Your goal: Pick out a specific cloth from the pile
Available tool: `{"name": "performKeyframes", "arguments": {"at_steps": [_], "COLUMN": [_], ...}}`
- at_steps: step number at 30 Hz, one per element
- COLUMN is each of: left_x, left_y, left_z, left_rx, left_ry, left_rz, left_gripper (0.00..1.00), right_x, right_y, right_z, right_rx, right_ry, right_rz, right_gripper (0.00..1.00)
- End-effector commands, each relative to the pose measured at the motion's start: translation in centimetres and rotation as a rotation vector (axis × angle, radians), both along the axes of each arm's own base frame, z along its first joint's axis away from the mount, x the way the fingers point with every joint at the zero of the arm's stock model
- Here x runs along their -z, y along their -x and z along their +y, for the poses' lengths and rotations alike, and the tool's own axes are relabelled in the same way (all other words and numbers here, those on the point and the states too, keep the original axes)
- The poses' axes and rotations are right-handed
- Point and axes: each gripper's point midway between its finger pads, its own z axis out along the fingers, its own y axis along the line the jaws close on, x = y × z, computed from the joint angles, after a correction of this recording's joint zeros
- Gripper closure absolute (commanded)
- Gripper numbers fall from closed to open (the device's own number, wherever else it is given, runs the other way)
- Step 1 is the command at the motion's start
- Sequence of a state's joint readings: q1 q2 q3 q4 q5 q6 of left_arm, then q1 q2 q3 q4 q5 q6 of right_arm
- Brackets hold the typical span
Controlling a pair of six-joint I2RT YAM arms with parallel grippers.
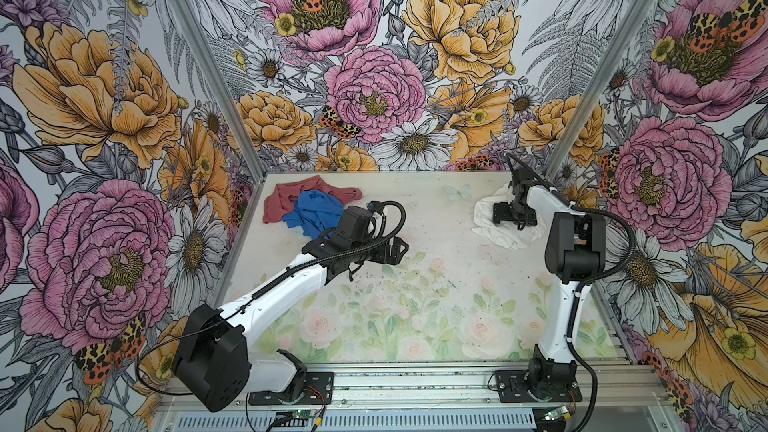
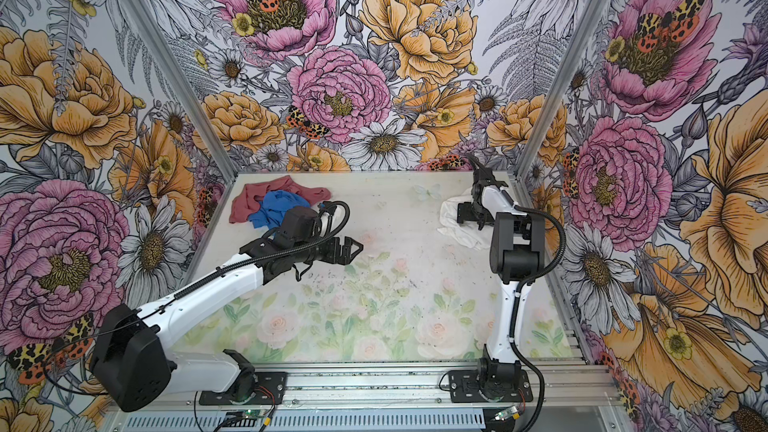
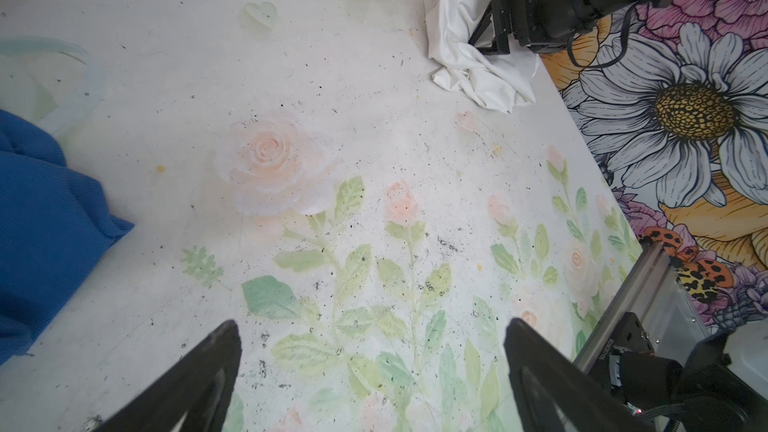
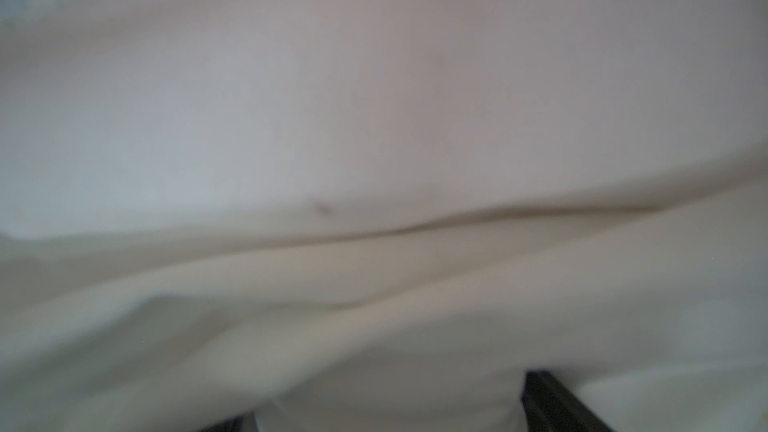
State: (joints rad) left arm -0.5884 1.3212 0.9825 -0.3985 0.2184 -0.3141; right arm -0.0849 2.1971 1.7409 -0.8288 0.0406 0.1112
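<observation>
- The white cloth point(image 1: 486, 218) point(image 2: 451, 218) point(image 3: 465, 35) lies crumpled in the far right corner of the table point(image 1: 436, 209). Its outer edge is close against the right wall point(image 1: 665, 160) and near the back wall point(image 1: 374, 76).
- The right gripper point(image 1: 512, 220) point(image 2: 471, 218) point(image 3: 492, 41) is down on this cloth with its jaws spread wide and folds bunched between and around them.
- The right wrist view is filled with blurred white fabric point(image 4: 374, 118), with two dark fingers point(image 4: 544, 405) at its edge.
- Room is tight on the wall side of the white cloth and open toward the middle and front of the table.
- The pile point(image 1: 307, 205) point(image 2: 274, 205) sits in the far left corner, well apart from the white cloth. Its blue cloth point(image 1: 309, 214) point(image 3: 41, 222) lies on the red cloth point(image 1: 282, 201), whose edge nears the left wall.
- The left gripper point(image 1: 401, 247) point(image 2: 353, 249) point(image 3: 372, 326) hovers just beside the pile, pointing toward the middle, jaws wide apart and holding nothing.
- In both top views the left arm's wrist overlaps the blue cloth's near edge.
- Bare, speckled table lies between the two grippers.
- A metal rail point(image 1: 415, 376) runs along the front edge and carries both arm bases.
</observation>
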Motion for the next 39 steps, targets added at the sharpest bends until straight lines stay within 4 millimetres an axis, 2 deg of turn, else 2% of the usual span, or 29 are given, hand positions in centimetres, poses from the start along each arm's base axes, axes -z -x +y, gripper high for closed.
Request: {"name": "performKeyframes", "arguments": {"at_steps": [1,3,5,6,10,11,13,16,19,23,26,31,39], "left_x": [-0.7,-0.8,-1.1,-1.4,-1.9,-2.0,-2.2,-2.5,-2.6,-2.7,-2.8,-2.9,-2.6], "left_y": [0.2,0.3,0.5,0.6,0.9,1.0,1.1,1.3,1.4,1.2,1.1,1.0,0.9], "left_z": [0.0,0.1,0.1,0.2,1.0,1.3,1.8,2.5,3.1,3.7,3.9,4.0,4.3], "left_rx": [0.015,0.016,0.017,0.016,-0.002,-0.006,-0.020,-0.038,-0.059,-0.081,-0.090,-0.095,-0.110], "left_ry": [0.026,0.029,0.035,0.038,0.033,0.034,0.033,0.036,0.041,0.045,0.045,0.043,0.044], "left_rz": [-0.022,-0.024,-0.031,-0.035,-0.049,-0.052,-0.058,-0.063,-0.067,-0.072,-0.073,-0.080,-0.082], "left_gripper": [0.01,0.01,0.01,0.01,0.01,0.01,0.01,0.01,0.01,0.01,0.01,0.01,0.01], "right_x": [3.4,3.5,3.6,3.7,3.6,3.4,2.8,-0.2,-5.0,-12.1,-15.9,-20.1,-25.8], "right_y": [2.5,2.7,2.7,2.7,2.0,1.8,1.2,-0.3,-2.3,-4.5,-5.1,-5.1,-4.6], "right_z": [1.1,1.3,1.4,1.5,1.5,1.6,1.7,1.8,1.7,2.4,2.5,0.2,-5.5], "right_rx": [-0.021,-0.038,-0.048,-0.051,-0.049,-0.049,-0.042,-0.043,-0.040,-0.061,-0.063,-0.015,0.123], "right_ry": [-0.059,-0.075,-0.089,-0.098,-0.128,-0.139,-0.160,-0.148,-0.147,-0.191,-0.198,-0.107,0.101], "right_rz": [0.161,0.199,0.232,0.249,0.260,0.252,0.226,0.140,0.016,-0.161,-0.223,-0.288,-0.426], "right_gripper": [0.15,0.22,0.33,0.43,0.94,1.00,1.00,1.00,1.00,1.00,1.00,1.00,1.00]}}
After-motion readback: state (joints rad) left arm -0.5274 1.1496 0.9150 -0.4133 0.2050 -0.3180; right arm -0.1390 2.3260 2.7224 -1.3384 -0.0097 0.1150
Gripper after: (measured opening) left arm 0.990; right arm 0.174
